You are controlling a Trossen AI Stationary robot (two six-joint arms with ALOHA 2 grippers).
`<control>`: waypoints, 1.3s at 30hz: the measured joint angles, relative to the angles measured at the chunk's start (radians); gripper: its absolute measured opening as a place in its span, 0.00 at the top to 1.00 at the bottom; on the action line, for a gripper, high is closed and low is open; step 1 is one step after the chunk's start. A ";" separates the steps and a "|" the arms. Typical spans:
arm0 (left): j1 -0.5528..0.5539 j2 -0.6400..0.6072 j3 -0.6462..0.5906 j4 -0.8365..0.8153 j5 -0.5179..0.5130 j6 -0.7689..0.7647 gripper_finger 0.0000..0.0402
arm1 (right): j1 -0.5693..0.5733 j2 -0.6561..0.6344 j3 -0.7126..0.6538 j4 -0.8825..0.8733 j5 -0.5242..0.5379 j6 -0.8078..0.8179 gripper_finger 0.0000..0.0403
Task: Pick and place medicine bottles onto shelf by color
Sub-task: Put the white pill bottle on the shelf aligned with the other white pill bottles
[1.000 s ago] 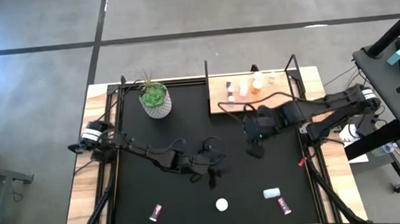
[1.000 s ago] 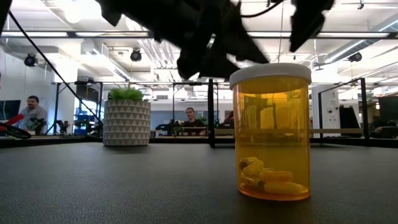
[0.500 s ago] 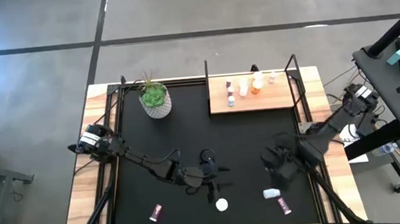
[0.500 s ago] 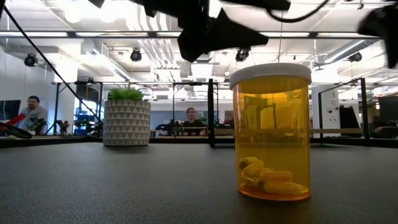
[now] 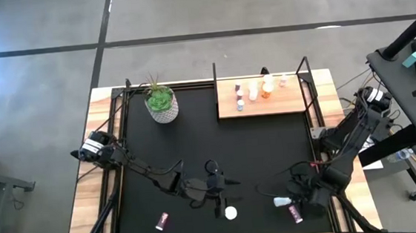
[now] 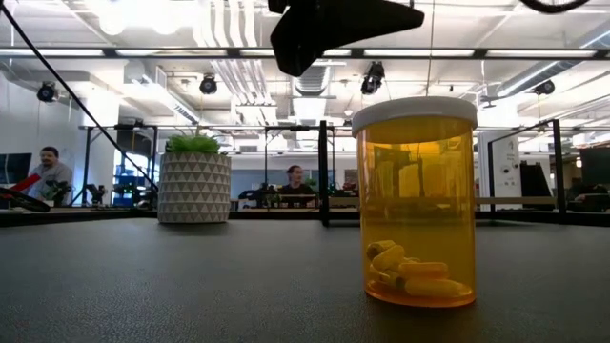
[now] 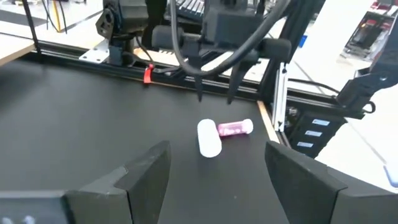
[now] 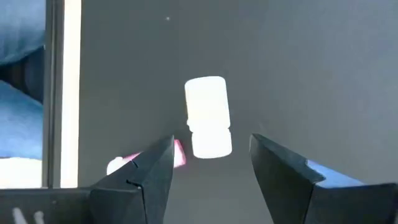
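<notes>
Nearest the front edge of the tabletop [image 5: 196, 151], toward its right corner, the white bottle [image 5: 282, 201] lies on its side with a pink bottle [image 5: 297, 214] just beside it, closer to the corner. The right gripper [image 5: 303, 197] hangs directly over the white one; in its wrist view the bottle [image 8: 208, 116] shows between the two dark fingers [image 8: 149, 171], which stand apart with nothing in them, and its long axis runs along the line of sight rather than across the gap, so closing across its width looks like the natural grasp. The right arm is clearly the nearer. The left gripper [image 5: 215, 194], fingers also apart and empty, hovers near the middle of the front edge, above an upright orange bottle with a white cap [image 5: 231, 213]; another pink bottle [image 5: 162, 222] lies toward the front left corner. The white bottle is a plain, stubby cylinder, cap and body alike pale. At the far right edge, the shelf [image 5: 263, 105] already carries several small bottles.
</notes>
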 joint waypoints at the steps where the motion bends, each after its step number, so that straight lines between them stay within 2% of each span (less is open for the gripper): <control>1: -0.002 0.000 0.000 0.008 0.000 0.000 0.39 | 0.000 0.000 -0.011 0.013 0.006 0.000 0.50; 11: -0.013 0.000 -0.004 0.016 -0.003 -0.049 0.39 | 0.001 0.009 -0.100 0.183 0.022 -0.025 0.50; 28: -0.015 0.000 -0.004 0.015 -0.004 -0.048 0.39 | 0.000 0.221 -0.096 0.180 0.013 -0.049 0.50; 39: -0.015 0.008 -0.004 0.022 -0.007 -0.048 0.39 | 0.000 0.173 -0.062 0.178 -0.017 -0.052 0.68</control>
